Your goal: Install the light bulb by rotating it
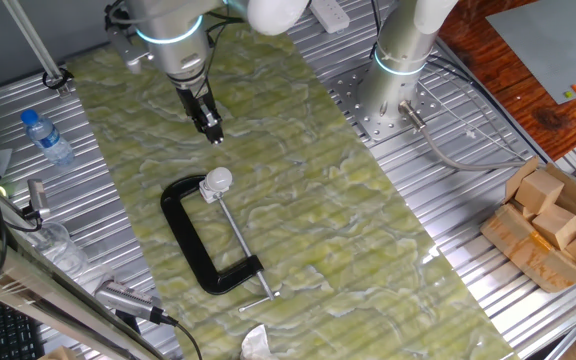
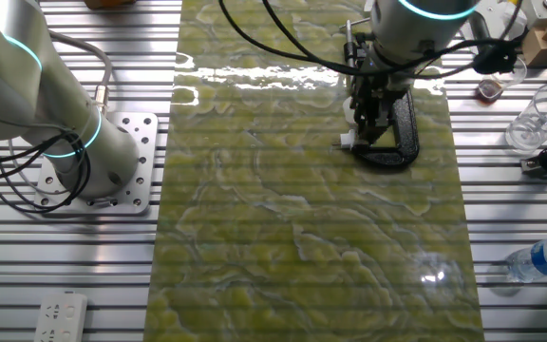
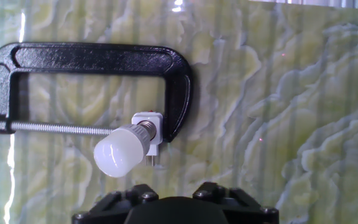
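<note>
Hand (image 1: 211, 130) hovers above the light bulb (image 1: 217, 180) seated in a C-clamp (image 1: 193, 235); fingers well open.

A robotics lab, by every sign. Ribbed aluminium desk (image 1: 448, 230) with slotted rails, draped down the middle with a green marbled mat (image 1: 298, 200). Beside the mat, a second robot base (image 2: 93, 157) bolted to a drilled steel plate, cables trailing. Off the mat's edges: a water bottle (image 1: 46, 136), a box of wooden blocks (image 1: 553, 225), a power strip (image 2: 62, 318).
</note>
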`<state>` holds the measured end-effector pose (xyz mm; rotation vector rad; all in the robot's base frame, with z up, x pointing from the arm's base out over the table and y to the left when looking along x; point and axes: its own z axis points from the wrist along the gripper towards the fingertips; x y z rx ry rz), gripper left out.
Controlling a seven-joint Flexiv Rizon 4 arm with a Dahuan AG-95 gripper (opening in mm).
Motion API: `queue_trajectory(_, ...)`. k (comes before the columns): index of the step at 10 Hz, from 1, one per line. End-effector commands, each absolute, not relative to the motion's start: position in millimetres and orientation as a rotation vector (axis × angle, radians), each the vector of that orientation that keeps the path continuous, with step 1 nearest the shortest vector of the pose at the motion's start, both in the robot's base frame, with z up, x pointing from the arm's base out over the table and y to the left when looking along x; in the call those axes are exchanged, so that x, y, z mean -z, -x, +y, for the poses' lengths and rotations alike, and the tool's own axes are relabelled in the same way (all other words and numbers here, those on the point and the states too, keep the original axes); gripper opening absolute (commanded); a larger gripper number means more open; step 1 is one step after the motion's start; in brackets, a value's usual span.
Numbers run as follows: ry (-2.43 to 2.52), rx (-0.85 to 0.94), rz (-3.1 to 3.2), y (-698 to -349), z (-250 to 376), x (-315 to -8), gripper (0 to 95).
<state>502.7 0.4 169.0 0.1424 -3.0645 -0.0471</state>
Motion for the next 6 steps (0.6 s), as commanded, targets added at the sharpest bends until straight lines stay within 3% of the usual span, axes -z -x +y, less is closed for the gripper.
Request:
queue_trajectory(1, -0.143, 0.04, -3.065, -500.0, 0.0, -170.0, 0.0)
queue_trajectory(6, -0.125, 0.026, -3.065, -499.7, -0.2, -169.9, 0.0)
